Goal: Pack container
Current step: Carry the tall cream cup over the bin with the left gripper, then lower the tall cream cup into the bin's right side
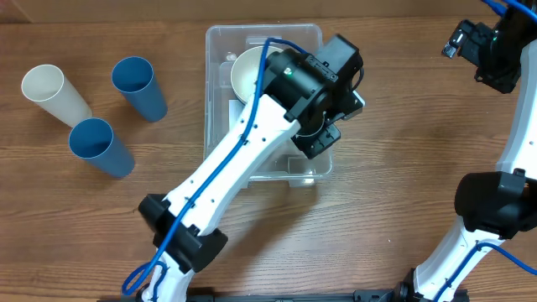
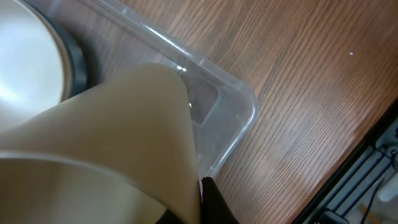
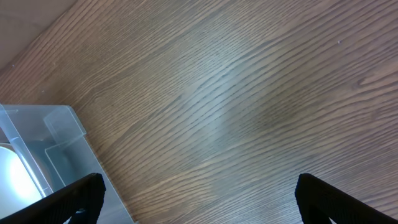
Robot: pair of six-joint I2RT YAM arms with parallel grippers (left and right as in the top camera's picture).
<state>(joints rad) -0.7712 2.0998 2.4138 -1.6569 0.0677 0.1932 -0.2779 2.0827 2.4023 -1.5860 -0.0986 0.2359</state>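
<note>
We are clenching our left claw (image 1: 317, 138) on a cream cup (image 2: 106, 143) over a corner of the clear container (image 1: 220, 42), which is sitting mid-tabletop (image 1: 403, 168) holding a white bowl (image 1: 247, 74), while our right claw (image 3: 202, 202) is hanging spread wide beside it.

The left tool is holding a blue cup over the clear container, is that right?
Not quite. The cup in the left tool is cream, not blue, as the left wrist view shows. It is indeed held over the clear container.
</note>
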